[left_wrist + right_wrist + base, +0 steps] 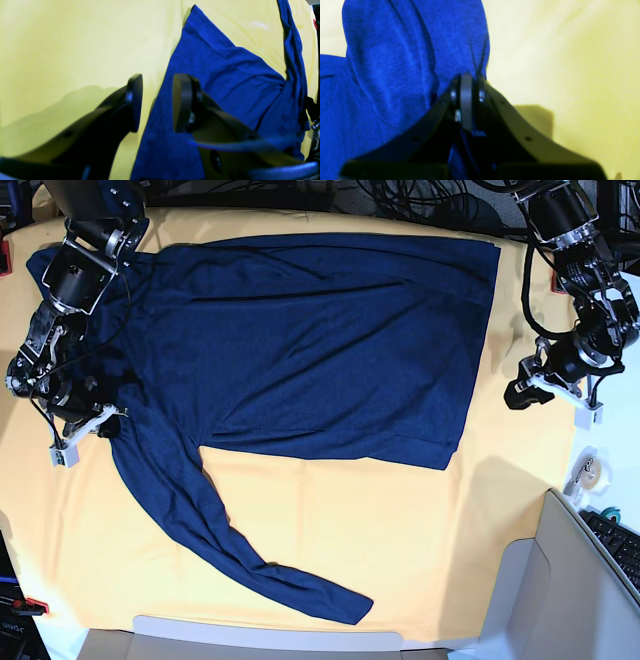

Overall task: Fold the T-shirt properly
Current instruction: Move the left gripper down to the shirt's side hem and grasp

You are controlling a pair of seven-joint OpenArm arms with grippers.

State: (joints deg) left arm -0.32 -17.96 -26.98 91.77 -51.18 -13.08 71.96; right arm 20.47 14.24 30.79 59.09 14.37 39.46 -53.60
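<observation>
The dark navy T-shirt lies spread flat on the yellow-orange table cloth, with one long sleeve running down toward the front edge. At the left, where that sleeve meets the body, my right gripper is shut on a pinch of the fabric. In the right wrist view the T-shirt bunches up into folds at the gripper. My left gripper hangs just off the shirt's right hem. In the left wrist view the left gripper is open, and the T-shirt edge runs under the gap.
A roll of tape lies just beyond the cloth's right edge. A keyboard and a grey panel stand at the front right. Cables lie at the front left corner.
</observation>
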